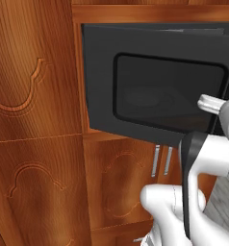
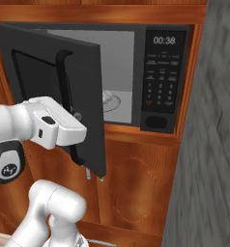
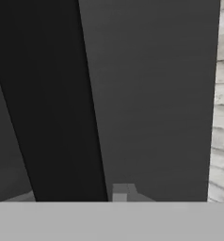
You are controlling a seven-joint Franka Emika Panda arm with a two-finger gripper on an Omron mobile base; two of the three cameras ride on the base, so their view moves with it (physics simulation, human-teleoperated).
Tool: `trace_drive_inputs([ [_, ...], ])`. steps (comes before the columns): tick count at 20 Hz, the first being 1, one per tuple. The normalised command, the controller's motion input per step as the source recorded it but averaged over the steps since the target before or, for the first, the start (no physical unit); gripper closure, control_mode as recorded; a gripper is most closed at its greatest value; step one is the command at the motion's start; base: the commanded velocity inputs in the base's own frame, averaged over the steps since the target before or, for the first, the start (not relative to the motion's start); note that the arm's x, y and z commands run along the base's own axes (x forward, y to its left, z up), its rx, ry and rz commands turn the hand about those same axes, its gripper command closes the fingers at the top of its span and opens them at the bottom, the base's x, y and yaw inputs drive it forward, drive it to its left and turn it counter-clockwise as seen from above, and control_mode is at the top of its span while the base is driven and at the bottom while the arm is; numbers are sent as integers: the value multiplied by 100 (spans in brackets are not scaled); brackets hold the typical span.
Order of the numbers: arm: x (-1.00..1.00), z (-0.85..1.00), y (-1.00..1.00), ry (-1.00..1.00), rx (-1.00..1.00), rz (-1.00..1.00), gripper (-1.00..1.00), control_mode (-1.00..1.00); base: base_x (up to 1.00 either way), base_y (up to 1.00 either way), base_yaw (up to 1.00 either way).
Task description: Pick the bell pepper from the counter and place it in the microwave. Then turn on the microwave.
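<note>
The black microwave (image 2: 160,72) is built into wooden cabinets, and its door (image 2: 83,96) stands swung partly out. The same door's dark window (image 1: 169,93) faces the left base view. My gripper (image 2: 77,138) reaches from the left to the vertical black bar handle (image 2: 64,82) on the door's front. In the hand view that handle (image 3: 52,117) runs between my gripper's (image 3: 69,195) two tips, and the jaws are shut on it. Through the gap I see the grey interior and the glass turntable (image 2: 112,102). The bell pepper is hidden from view.
Wooden cabinet fronts (image 1: 34,144) surround the microwave, with two metal pulls (image 1: 162,161) below the door. A grey wall (image 2: 208,144) stands close on the right. The keypad (image 2: 161,82) sits right of the opening.
</note>
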Motion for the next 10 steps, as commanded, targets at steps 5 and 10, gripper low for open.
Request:
trace_drive_inputs([
  [5, -51, 0, 0, -6, 0, -5, 100, -100, 0, 0, 0],
  [10, -49, 0, 0, -11, 0, -5, 100, -100, 0, 0, 0],
])
